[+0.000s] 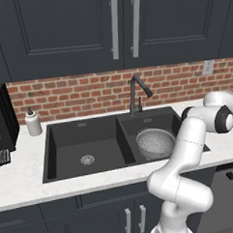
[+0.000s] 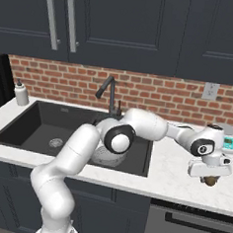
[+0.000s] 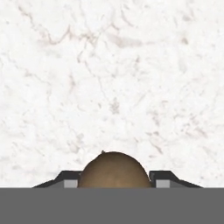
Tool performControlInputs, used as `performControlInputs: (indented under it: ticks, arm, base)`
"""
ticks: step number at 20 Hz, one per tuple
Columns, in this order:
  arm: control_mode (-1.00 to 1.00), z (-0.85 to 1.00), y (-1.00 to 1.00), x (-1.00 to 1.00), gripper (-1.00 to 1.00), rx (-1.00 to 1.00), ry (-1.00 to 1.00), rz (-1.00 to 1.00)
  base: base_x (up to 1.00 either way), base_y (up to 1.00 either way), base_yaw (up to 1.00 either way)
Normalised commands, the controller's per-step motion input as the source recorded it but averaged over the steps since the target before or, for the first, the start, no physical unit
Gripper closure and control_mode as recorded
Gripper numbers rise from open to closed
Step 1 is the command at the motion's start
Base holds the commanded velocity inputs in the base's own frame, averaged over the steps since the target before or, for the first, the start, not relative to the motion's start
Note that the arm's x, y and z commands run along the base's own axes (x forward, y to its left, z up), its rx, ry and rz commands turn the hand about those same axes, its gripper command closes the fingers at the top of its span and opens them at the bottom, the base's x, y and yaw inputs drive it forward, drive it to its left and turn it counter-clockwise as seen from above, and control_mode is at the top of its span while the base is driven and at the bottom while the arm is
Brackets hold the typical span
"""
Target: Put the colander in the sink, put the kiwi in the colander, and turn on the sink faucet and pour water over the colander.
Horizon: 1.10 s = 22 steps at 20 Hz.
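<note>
The silvery perforated colander [image 1: 155,141] sits upright in the right basin of the black sink [image 1: 47,151]; in the right base view my arm covers most of the colander [image 2: 105,158]. The dark gooseneck faucet [image 1: 136,93] stands behind the basins' divider, and no water is visible. Far right over the white counter, my gripper [image 2: 210,182] points down, shut on the brown kiwi [image 2: 211,181]. In the hand view the kiwi [image 3: 113,168] sits between the two fingertips [image 3: 70,180] of the gripper [image 3: 113,183], with marble counter beyond it.
A white soap dispenser [image 1: 33,122] stands left of the sink by the brick wall. A black appliance [image 1: 2,124] fills the far left counter. Dark cabinets hang overhead. The left basin holds only its drain [image 1: 87,159]. A wall outlet [image 2: 209,90] is behind the gripper.
</note>
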Motion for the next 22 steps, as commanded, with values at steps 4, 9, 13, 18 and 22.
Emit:
performControlInputs:
  ticks: [4, 9, 13, 18, 22]
  arm:
    - [-1.0, 0.09, 0.42, -0.34, 1.0, 0.12, -0.06, 0.01]
    - [-1.0, 0.17, 0.7, -0.26, 1.0, 0.02, -0.06, 0.02]
    - [-1.0, 0.18, 0.87, -0.2, 1.0, 0.0, -0.1, 0.03]
    - [-1.0, 0.14, 0.91, -0.16, 1.0, 0.0, -0.15, 0.05]
    - [-1.0, 0.08, 0.96, -0.19, 1.0, 0.0, -0.14, 0.07]
  base:
    - [0.0, 0.0, 0.0]
    - [0.0, 0.0, 0.0]
    - [0.0, 0.0, 0.0]
    - [0.0, 0.0, 0.0]
    - [0.0, 0.0, 0.0]
